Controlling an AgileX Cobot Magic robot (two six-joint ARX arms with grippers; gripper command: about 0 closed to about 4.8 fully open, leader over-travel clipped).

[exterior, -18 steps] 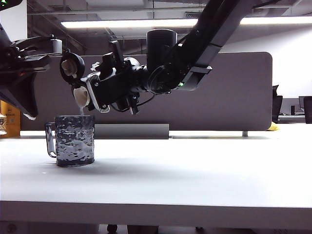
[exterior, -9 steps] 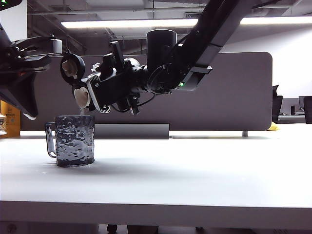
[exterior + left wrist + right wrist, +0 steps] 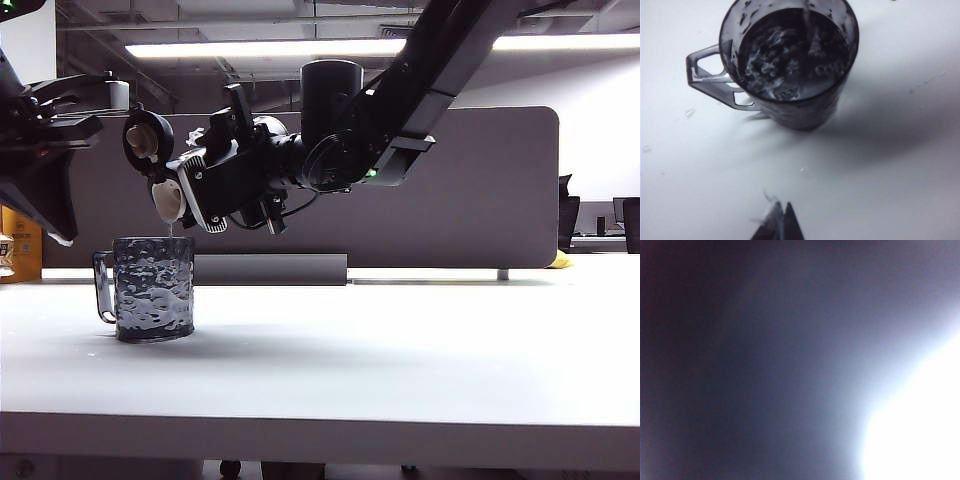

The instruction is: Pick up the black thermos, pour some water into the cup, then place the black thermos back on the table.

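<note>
**Exterior view: thermos tipped over cup, water running**

Exterior view, far left: the left arm hangs above the table's (image 3: 400,350) left edge, dark and partly cut off by the frame. Left gripper (image 3: 780,225) shows in the left wrist view as two dark fingertips pressed together, closed on nothing, above bare white tabletop near the cup.

Next right: cup (image 3: 152,288) stands upright on the table, handle toward the left, bumpy dark glass. Left wrist view looks down into it (image 3: 790,60); it holds water, surface rippled, and a thin stream enters near the far rim. A few droplets (image 3: 688,113) lie on the table beside the handle.

Above the cup: thermos (image 3: 215,180) lies roughly level in the air, mouth end to the left and dipped, lid flipped open upward, pale spout directly over the cup's rim. A thin thread of water runs from the spout into the cup.

Centre to right: right gripper (image 3: 235,170) clamps the thermos body, arm reaching in from the upper right, across the middle. Right wrist view is a dark blur with a white glare in one corner; nothing readable there.

Behind: grey partition (image 3: 480,190) along the table's back.
</note>
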